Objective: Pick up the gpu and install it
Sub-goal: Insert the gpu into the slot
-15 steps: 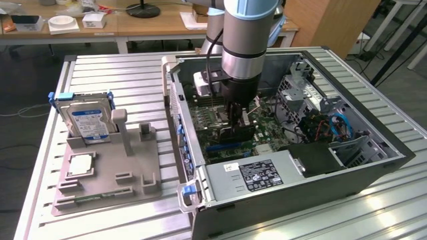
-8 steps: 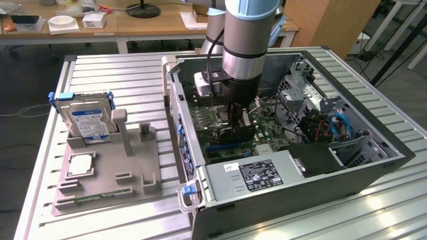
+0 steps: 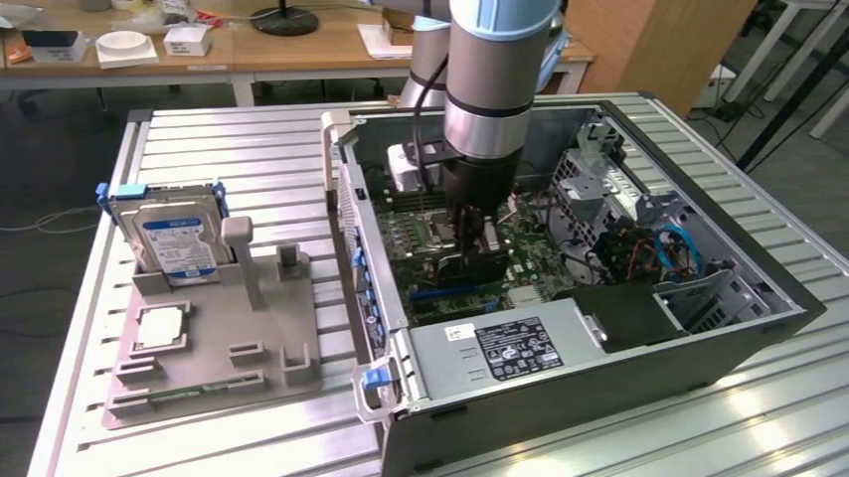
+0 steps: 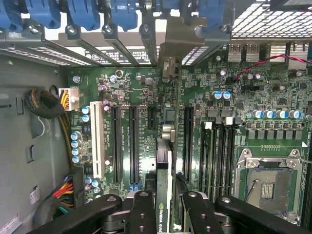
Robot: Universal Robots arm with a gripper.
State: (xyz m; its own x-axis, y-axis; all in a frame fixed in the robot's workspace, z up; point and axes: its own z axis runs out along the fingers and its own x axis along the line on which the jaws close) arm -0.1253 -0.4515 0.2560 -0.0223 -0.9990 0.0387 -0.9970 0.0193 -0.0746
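My gripper [image 3: 474, 241] reaches down into the open computer case [image 3: 743, 328] over the motherboard [image 3: 531, 260]. It is shut on the gpu [image 3: 467, 270], a thin black card held on edge. In the wrist view the gpu [image 4: 163, 161] shows edge-on between the black fingers [image 4: 144, 209], with my gripper [image 4: 163, 197] closed around it. The card's silvery bracket [image 4: 170, 48] stands at the case's rear slot openings. The card hangs right over the expansion slots [image 4: 132, 141]; whether its edge touches one I cannot tell.
A power supply [image 3: 511, 348] fills the case's near end, with drive cages [image 3: 610, 189] on the exterior view's right. Blue slot latches [image 4: 83, 12], a cable bundle [image 4: 63, 190] and the bare CPU socket [image 4: 268, 187] surround the card. Outside, a grey fixture [image 3: 213, 348] holds a hard drive [image 3: 179, 243] and memory stick [image 3: 186, 395].
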